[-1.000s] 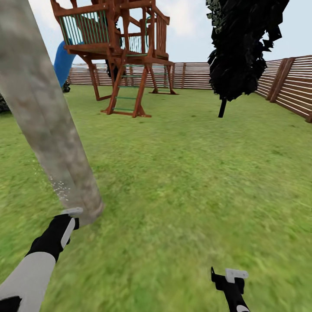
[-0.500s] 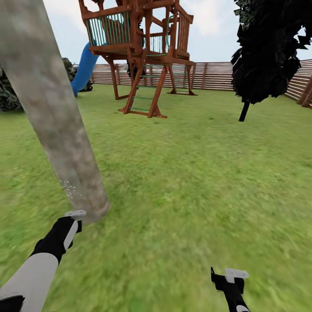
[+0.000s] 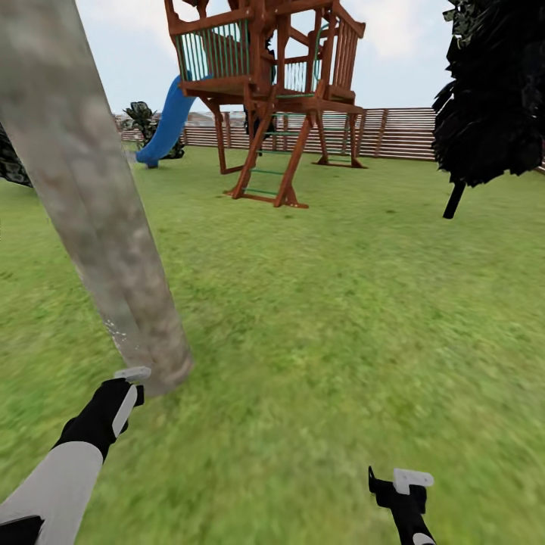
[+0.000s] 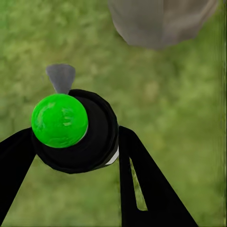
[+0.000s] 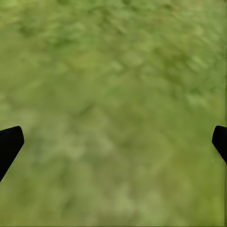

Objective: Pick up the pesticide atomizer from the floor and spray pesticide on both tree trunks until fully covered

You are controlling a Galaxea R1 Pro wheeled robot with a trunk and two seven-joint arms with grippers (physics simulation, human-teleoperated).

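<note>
The pesticide atomizer [image 4: 75, 130] is sitting in the left claw [image 4: 75, 156]: in the left wrist view its black round body with a bright green cap and a small grey nozzle is lying between the two dark fingers [image 4: 142, 184], which are pressing against its sides. In the head view the left claw [image 3: 125, 382] is appearing at the lower left of the frame, with a pale nozzle tip at its front, just beside the base of the tree trunk [image 3: 91, 204]. That trunk, thick and mottled grey-tan, is slanting from the upper left corner down to the grass at lower left. A faint scatter of white pesticide [image 3: 115, 330] specks is clinging near the lower part of the trunk. The floor [image 3: 341, 318] is spreading as blurry green grass across the middle and right of the frame.

The right claw [image 3: 401, 484] is sitting at the bottom right of the head view; in the right wrist view its fingertips [image 5: 9, 144] are standing wide apart at the frame's two edges, holding nothing, with grass between them.

Farther back, at the top centre, a wooden play tower [image 3: 276, 83] with a blue slide [image 3: 170, 121] is standing on the lawn. A dark-leaved tree [image 3: 492, 98] is filling the upper right, and a slatted fence [image 3: 401, 132] is running behind.
</note>
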